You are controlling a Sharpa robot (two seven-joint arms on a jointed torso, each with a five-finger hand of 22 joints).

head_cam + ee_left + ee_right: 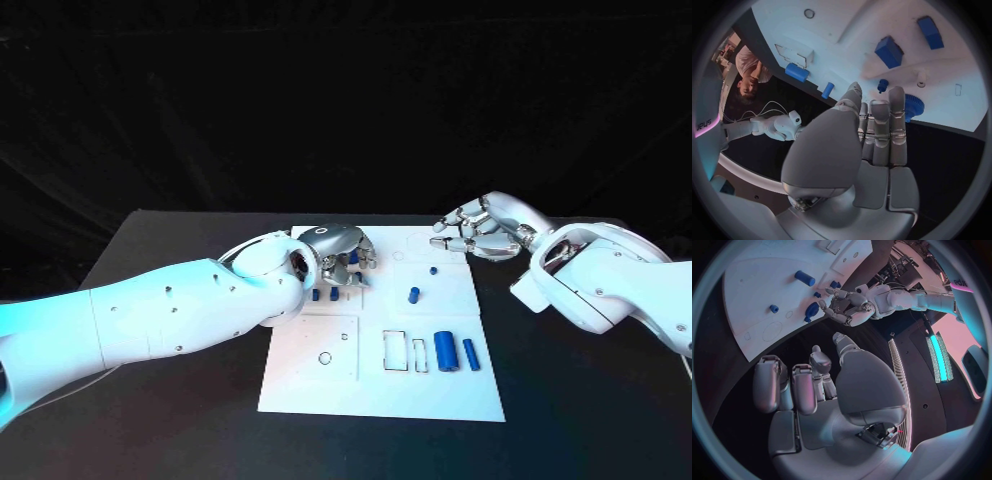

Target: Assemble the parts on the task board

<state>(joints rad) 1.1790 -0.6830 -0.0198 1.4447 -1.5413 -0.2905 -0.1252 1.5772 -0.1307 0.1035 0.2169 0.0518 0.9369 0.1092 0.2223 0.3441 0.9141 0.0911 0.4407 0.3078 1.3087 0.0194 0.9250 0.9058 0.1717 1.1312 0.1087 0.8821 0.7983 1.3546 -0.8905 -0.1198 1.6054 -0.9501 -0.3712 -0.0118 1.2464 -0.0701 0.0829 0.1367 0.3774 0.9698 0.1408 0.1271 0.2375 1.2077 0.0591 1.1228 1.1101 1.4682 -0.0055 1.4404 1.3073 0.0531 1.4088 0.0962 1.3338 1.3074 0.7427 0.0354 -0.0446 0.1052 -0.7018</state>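
The white task board [378,385] lies in the middle of the black table. My left hand [340,255] hovers over its far left part, fingers bent down and side by side [879,130]. A blue gear [912,106] sits against those fingertips; the right wrist view shows the gear [811,310] at my left hand [845,307], and whether it is gripped is unclear. Two blue blocks [323,295] lie just beneath that hand. My right hand [483,228] hangs off the board's far right corner, fingers [786,387] loosely bent around nothing.
Near the board's right side lie a thick blue cylinder [446,349] and a thin one [470,353]. A short blue peg [414,295] and a smaller piece [433,269] stand mid-board. Outlined slots [395,349] mark the board's near half. Black table [173,260] surrounds the board.
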